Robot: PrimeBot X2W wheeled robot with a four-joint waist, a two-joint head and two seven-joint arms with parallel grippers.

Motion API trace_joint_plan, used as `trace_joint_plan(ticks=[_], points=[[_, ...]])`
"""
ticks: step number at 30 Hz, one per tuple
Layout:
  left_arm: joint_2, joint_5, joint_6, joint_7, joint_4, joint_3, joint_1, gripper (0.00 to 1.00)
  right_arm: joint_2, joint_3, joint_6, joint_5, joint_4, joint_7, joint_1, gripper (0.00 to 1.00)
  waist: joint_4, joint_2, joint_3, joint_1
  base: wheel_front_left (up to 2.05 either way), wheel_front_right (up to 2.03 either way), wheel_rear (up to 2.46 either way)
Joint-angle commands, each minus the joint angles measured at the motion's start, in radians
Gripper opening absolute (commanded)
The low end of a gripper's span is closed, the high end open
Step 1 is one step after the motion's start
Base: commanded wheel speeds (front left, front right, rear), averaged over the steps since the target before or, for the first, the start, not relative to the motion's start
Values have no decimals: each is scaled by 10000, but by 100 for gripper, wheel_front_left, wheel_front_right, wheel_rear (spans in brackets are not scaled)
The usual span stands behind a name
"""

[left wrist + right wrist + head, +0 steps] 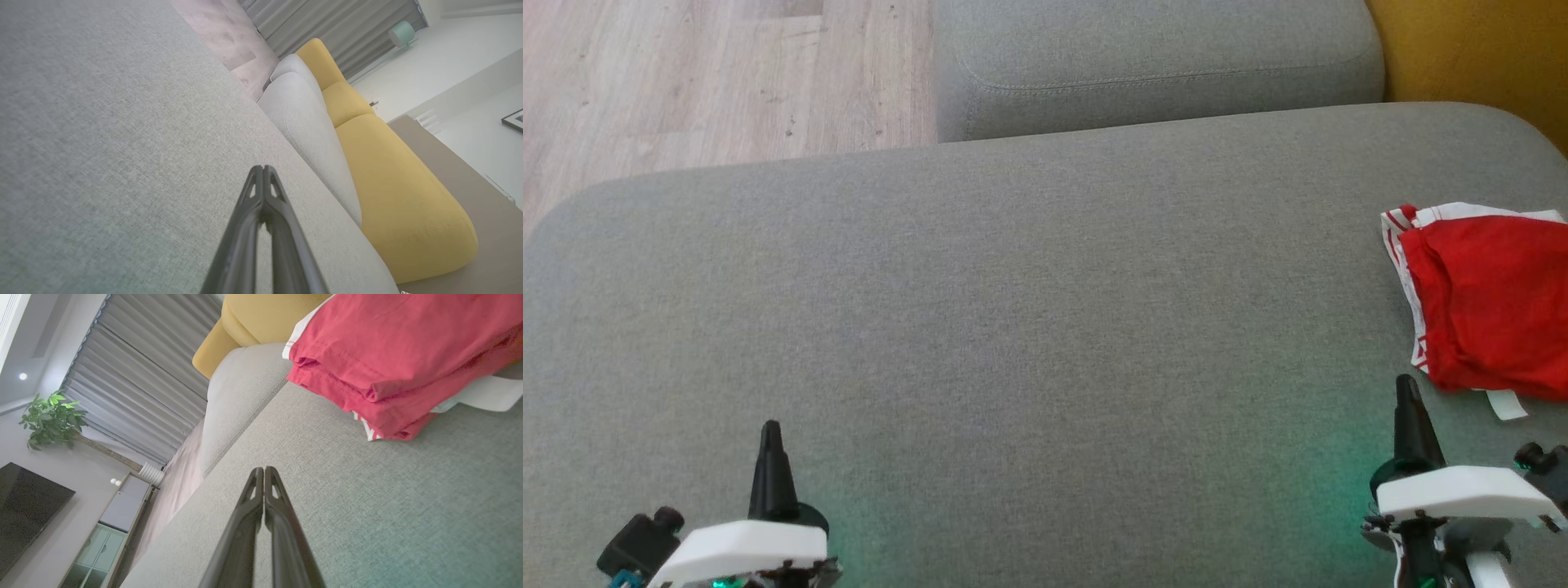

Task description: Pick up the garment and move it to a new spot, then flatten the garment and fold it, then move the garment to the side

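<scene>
The grey seat (pixel 1013 286) is cloth w/ a rough woven look, matt. The garment (pixel 1494 302) is soft red cloth, thin & smooth, matt, w/ neat stitch lines on the hems. Its trim is white cloth w/ red marks. The floor (pixel 686 82) looks like pale wood w/ grain lines, smooth & a bit dull. The yellow cushion (pixel 400 183) is cloth too, finer weave, matt. Fingers of the left gripper (pixel 263 169) & right gripper (pixel 264 470) look like black plastic, smooth w/ a faint shine. The wrist covers (pixel 747 543) are smooth white plastic. The curtain (pixel 135 384) is grey cloth in folds. The TV (pixel 24 506) is black & glossy.
</scene>
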Motion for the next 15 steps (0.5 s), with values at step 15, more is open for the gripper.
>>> trace_joint_plan(ticks=[15], points=[[130, -1570, -44, 474, -433, 547, -712, 0, -54, -126, 49, 1884, -502, 456, -666, 0, 27, 0, -9, -1, 0, 0, 0]])
